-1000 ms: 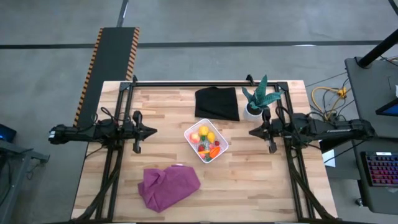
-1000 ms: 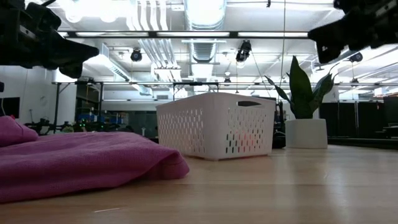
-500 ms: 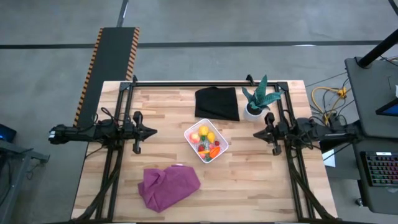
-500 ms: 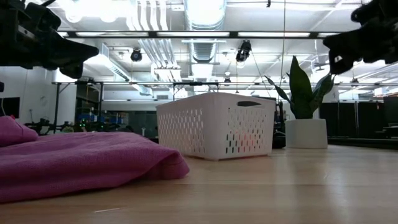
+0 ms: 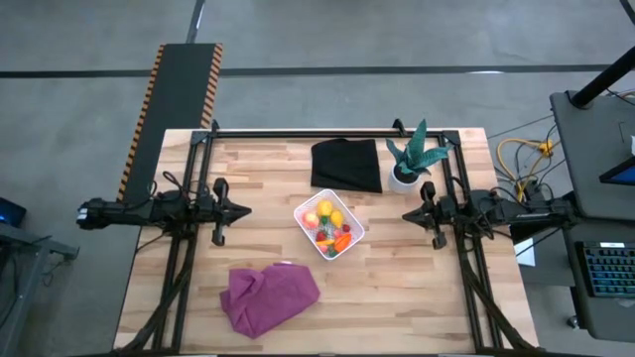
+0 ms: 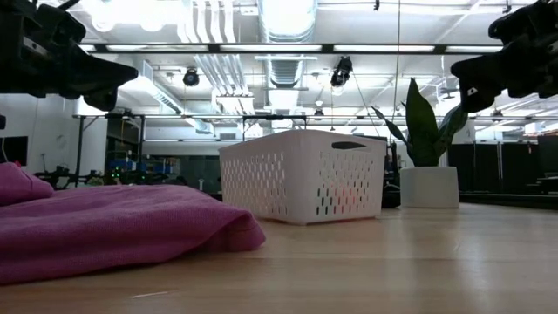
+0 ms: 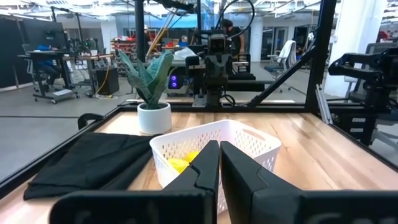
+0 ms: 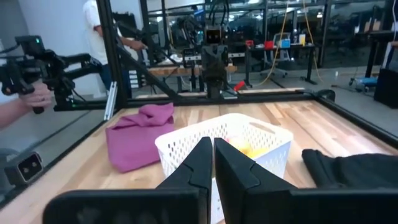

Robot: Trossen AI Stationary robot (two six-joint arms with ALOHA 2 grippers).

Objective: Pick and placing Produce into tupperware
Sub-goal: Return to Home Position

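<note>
The white tupperware (image 5: 352, 227) stands on its base at the table's middle and is also seen in the low view (image 6: 301, 187). The produce lies inside it: yellow lemons (image 5: 325, 209), an orange carrot (image 5: 342, 241) and small red pieces. Yellow pieces show over its rim in the left wrist view (image 7: 180, 164) and the right wrist view (image 8: 247, 149). My left gripper (image 5: 246, 209) hovers left of the container, shut and empty, pointing at it (image 7: 219, 144). My right gripper (image 5: 405, 213) hovers right of it, shut and empty (image 8: 212, 140).
A crumpled purple cloth (image 5: 270, 296) lies near the table's near edge, left of centre. A black cloth (image 5: 347, 164) and a potted green plant (image 5: 412, 159) sit at the far side. Black frame rails run along the table's sides. A person's hand (image 8: 37, 93) shows beyond the table.
My right arm has drawn back a little toward the table's right edge, and its gripper has come down slightly, staying shut. The container and the produce have stayed where they were.
</note>
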